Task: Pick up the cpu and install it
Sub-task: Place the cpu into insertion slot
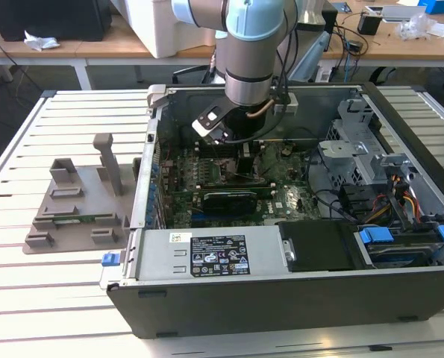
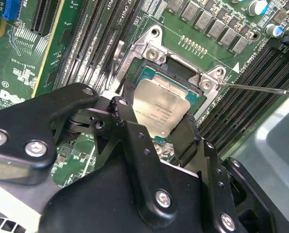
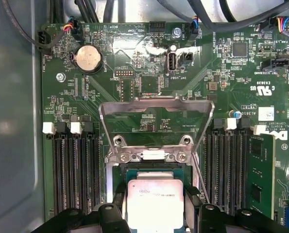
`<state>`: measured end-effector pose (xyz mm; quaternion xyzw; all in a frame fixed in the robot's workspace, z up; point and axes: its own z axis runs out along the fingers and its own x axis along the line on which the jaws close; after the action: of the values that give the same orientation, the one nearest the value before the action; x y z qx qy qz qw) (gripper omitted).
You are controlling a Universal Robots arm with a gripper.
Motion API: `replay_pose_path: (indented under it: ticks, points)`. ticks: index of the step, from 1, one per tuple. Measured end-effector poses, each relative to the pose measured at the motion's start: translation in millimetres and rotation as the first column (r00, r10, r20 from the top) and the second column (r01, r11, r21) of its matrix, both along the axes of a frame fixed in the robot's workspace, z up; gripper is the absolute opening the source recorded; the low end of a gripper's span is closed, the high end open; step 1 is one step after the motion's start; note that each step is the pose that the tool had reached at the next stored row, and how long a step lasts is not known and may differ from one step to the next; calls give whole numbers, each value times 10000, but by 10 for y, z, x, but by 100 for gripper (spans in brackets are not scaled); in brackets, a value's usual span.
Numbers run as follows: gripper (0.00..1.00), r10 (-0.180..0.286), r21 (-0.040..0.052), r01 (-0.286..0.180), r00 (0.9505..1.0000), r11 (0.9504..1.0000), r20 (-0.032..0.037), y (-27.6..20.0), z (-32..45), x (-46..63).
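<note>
The gripper [image 1: 242, 145] reaches into the open computer case [image 1: 296, 298] in the exterior view, and a grey plastic tray [image 1: 72, 224] lies outside on the exterior view's left. In the second wrist view its black fingers [image 2: 124, 109] pinch the cpu [image 2: 161, 109], a flat silvery square with a greenish rim, by opposite edges over the socket [image 2: 151, 51]. In the first wrist view the cpu sits between the fingers below the raised load plate [image 3: 154, 101].
</note>
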<state>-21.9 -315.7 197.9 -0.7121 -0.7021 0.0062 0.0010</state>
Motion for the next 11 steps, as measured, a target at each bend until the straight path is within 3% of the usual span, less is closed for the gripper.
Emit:
replay_pose_path:
  ticks: [5,6,11]
  points:
    - [56,0,3,0,10000,10000,3,2,-1,3]
    - [62,0,3,0,10000,10000,2,2,-1,3]
    - [62,1,2,-1,10000,10000,2,3,16,3]
